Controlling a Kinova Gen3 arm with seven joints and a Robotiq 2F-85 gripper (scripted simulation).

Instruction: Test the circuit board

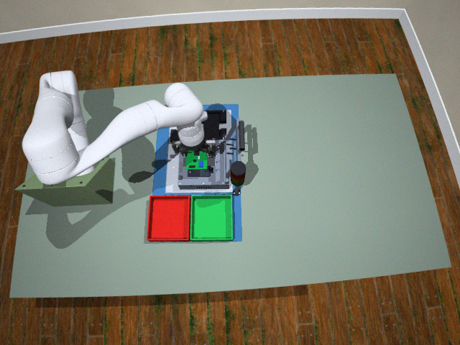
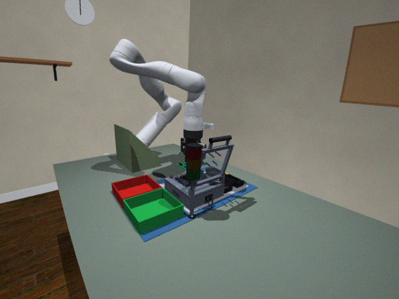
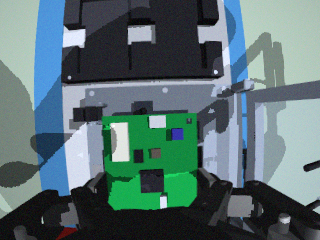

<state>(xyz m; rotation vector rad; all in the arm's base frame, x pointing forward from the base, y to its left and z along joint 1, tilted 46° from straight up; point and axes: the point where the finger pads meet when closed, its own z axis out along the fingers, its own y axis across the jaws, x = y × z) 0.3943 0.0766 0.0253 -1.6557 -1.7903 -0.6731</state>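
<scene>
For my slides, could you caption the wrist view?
Gripper holds the green circuit board above the tester.

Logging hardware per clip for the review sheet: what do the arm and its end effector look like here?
One arm with smooth, glossy white rounded links and faint seam lines at the joints, mounted on an olive-green wedge-shaped pedestal. A black collar joins the wrist to a black end effector with chunky, angular linkage fingers. No external cables, labels or markings are visible.
</scene>
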